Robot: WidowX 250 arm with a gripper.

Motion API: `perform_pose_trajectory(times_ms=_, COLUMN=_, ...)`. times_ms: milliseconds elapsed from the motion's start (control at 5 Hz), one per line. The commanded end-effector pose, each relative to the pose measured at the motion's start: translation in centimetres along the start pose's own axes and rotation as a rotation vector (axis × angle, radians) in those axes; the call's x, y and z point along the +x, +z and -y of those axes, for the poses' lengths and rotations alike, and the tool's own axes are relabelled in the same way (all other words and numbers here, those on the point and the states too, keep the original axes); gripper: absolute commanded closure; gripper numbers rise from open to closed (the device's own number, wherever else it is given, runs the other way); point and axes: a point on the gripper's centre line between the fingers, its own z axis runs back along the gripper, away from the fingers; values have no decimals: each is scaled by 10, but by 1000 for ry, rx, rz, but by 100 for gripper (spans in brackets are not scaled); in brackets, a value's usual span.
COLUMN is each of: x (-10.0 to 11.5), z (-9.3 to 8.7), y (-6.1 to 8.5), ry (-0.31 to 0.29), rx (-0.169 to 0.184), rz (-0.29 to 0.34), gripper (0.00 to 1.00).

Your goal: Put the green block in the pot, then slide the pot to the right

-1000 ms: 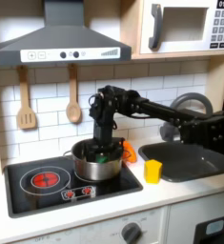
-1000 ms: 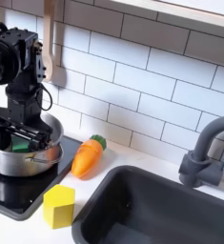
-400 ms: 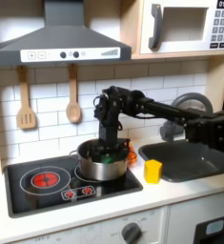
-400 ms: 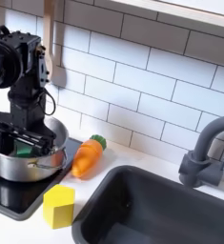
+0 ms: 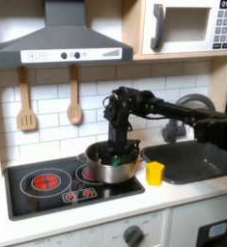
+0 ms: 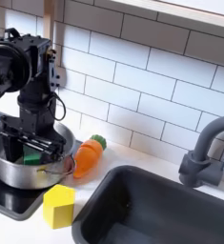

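Now my tool (image 6: 32, 145) has dragged the shiny steel pot (image 5: 117, 166) rightward, almost touching the orange carrot toy (image 6: 86, 157); small green block (image 6: 32, 156) inside; I cannot tell the jaws' state.

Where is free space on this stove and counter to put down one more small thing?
Free: the stovetop around the red burner, left of the pot in the first exterior view. Crowded: pot, gripper, carrot toy and yellow block sit close together.

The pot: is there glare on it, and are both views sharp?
In the second exterior view the pot shows bright reflections on its steel wall, and the picture is fairly sharp; in the first exterior view the pot looks soft and slightly blurred, with duller highlights.
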Motion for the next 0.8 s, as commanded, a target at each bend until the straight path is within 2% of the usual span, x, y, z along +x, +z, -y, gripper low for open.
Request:
perform_pose_trajectory(times_ms=0, x=3, z=-1, y=8, ry=2, rx=3, rz=18, gripper=0)
perform_pose_trajectory(times_ms=400, x=7, z=3, y=29, ry=-21, rx=7, rz=41, gripper=0)
perform_pose_trajectory(times_ms=600, x=4, z=10, y=55, ry=-56, rx=4, rz=86, gripper=0)
